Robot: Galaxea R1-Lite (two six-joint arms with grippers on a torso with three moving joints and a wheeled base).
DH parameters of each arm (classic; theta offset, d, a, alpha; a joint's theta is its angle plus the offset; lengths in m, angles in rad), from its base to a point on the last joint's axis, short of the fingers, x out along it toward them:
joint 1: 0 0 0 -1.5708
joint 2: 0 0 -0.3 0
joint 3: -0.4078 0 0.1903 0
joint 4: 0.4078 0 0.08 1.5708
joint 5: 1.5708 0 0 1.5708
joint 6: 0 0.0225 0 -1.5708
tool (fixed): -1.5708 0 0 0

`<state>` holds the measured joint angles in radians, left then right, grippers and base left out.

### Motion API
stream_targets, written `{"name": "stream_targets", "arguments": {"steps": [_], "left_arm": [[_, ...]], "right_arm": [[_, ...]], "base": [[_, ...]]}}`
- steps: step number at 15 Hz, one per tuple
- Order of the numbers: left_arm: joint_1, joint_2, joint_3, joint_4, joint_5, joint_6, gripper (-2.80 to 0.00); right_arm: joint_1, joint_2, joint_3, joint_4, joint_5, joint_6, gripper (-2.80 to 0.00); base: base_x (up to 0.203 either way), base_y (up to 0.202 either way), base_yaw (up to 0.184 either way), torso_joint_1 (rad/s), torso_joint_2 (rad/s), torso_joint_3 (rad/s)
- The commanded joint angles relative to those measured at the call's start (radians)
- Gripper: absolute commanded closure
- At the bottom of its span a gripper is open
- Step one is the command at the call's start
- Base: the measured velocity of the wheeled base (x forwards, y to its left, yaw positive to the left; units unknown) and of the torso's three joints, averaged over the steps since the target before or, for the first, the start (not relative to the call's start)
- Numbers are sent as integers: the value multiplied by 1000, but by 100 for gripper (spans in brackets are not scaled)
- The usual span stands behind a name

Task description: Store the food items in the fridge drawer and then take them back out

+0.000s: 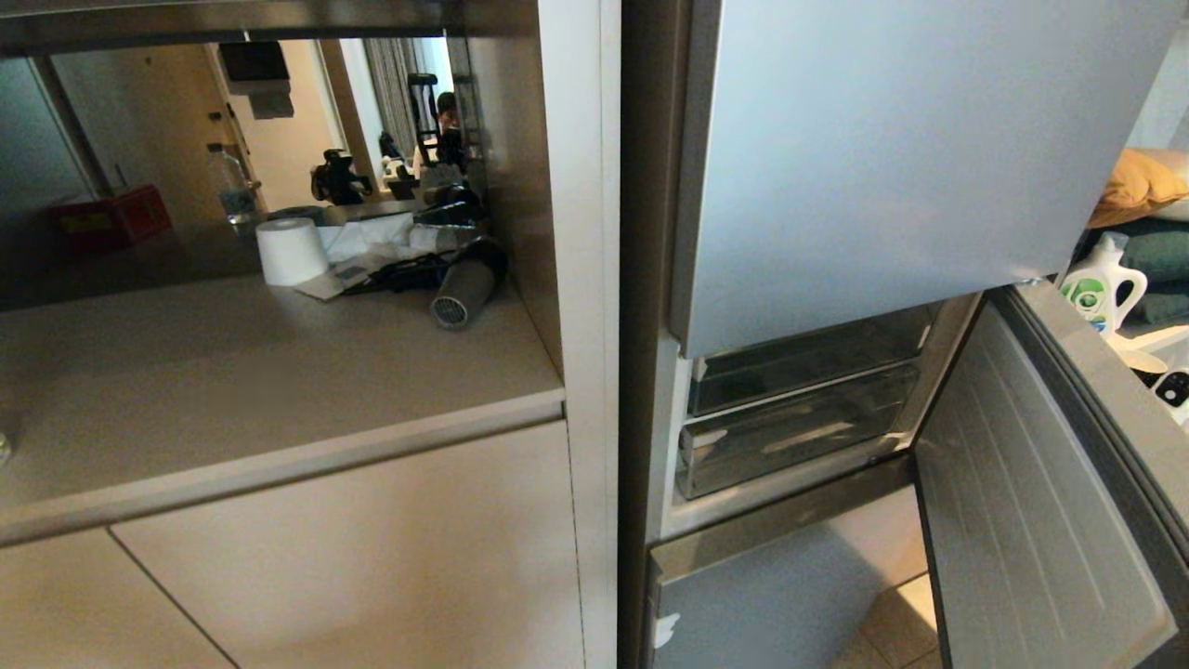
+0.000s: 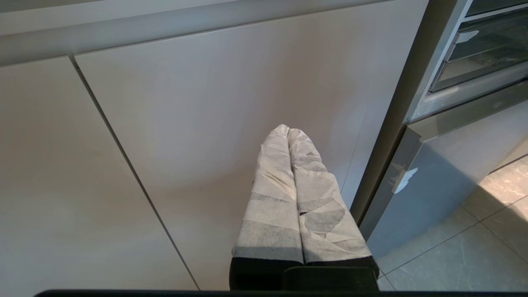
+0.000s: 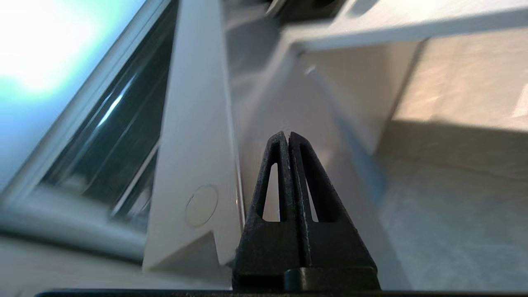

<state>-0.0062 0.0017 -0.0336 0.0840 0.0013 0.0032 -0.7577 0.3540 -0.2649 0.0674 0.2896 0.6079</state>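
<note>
Head view: neither arm appears. The silver-grey flat-fronted fridge drawer panel [image 1: 1031, 520] stands swung wide open to the right, its ribbed inner face showing; behind it the clear glass-fronted compartments [image 1: 799, 409] sit stacked under the closed tall upper door [image 1: 892, 158]. The lowest grey panel [image 1: 771, 595] is shut, with a scrap of white tape on its left edge. No potato-like lump or green pepper can be made out in any view — the glass compartments look dark and their contents cannot be told. Only this view shows the beige counter [image 1: 232, 372] to the left, carrying a white paper roll [image 1: 291, 251] and, near it, a grey-black hair dryer [image 1: 464, 288] lying on its side. Left wrist view: the left gripper [image 2: 288, 130], fingers wrapped in white tape and pressed together with nothing between them, hangs in front of the pale cabinet door [image 2: 206, 123] below the counter; the lowest panel's taped corner and the tiled floor [image 2: 466, 255] lie off to one side. Right wrist view: the right gripper [image 3: 287, 135], bare black fingers pressed together and holding nothing, sits close beside a white plastic edge of the fridge interior [image 3: 194, 144], with a glass pane just beyond — a closeness the head view does not reveal.
</note>
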Motion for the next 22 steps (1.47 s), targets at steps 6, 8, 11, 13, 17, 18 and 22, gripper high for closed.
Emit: {"name": "stream_targets", "arguments": {"steps": [6, 8, 11, 13, 17, 18, 22], "left_arm": [[0, 1, 0, 0, 0, 0, 0], [0, 1, 0, 0, 0, 0, 0], [0, 1, 0, 0, 0, 0, 0], [0, 1, 0, 0, 0, 0, 0], [0, 1, 0, 0, 0, 0, 0], [0, 1, 0, 0, 0, 0, 0], [0, 1, 0, 0, 0, 0, 0]], "right_arm": [[477, 67, -26, 7, -47, 61, 0], [693, 104, -50, 7, -134, 112, 0], [1032, 194, -92, 2, -294, 183, 0], [1173, 339, -144, -7, -372, 242, 0], [1211, 595, -197, -45, -454, 342, 0], [1209, 647, -201, -77, -461, 355, 0], [1183, 883, -227, -193, -467, 367, 0]], "base": [[0, 0, 0, 0, 0, 0], [0, 0, 0, 0, 0, 0], [0, 0, 0, 0, 0, 0], [0, 0, 0, 0, 0, 0], [0, 0, 0, 0, 0, 0], [0, 0, 0, 0, 0, 0], [0, 0, 0, 0, 0, 0]]}}
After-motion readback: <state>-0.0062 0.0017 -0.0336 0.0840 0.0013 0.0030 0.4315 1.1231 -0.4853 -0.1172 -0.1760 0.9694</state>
